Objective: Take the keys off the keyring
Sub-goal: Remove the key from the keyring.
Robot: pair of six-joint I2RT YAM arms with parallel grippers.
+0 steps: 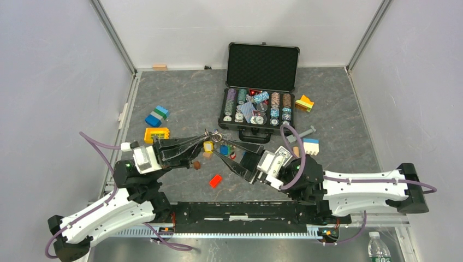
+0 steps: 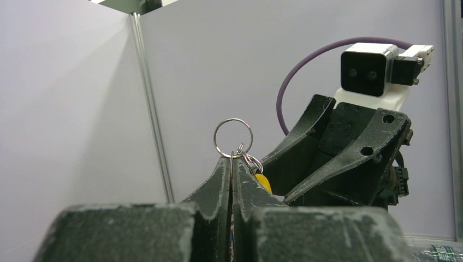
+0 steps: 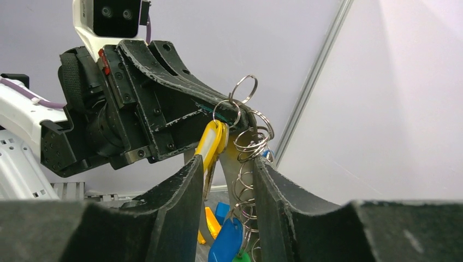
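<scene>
My left gripper (image 2: 232, 159) is shut on the keyring (image 2: 233, 138), whose thin silver loop stands up above the fingertips. In the top view this gripper (image 1: 205, 136) holds the keyring (image 1: 216, 133) above the mat's middle. From it hang small linked rings (image 3: 248, 180) and the keys: a yellow-headed one (image 3: 211, 143), a blue one (image 3: 226, 241) and a green one (image 3: 243, 256) at the frame's bottom edge. My right gripper (image 3: 226, 166) is open, one finger on each side of the hanging bunch. Its right finger (image 3: 270, 188) touches the linked rings.
An open black case of poker chips (image 1: 256, 106) stands behind the grippers. Toy blocks lie around: blue-green (image 1: 156, 115), yellow (image 1: 156, 134), red (image 1: 215, 180), orange (image 1: 304, 103), white-blue (image 1: 310, 146). Grey walls enclose the mat. A water bottle (image 1: 377, 248) stands at the near right.
</scene>
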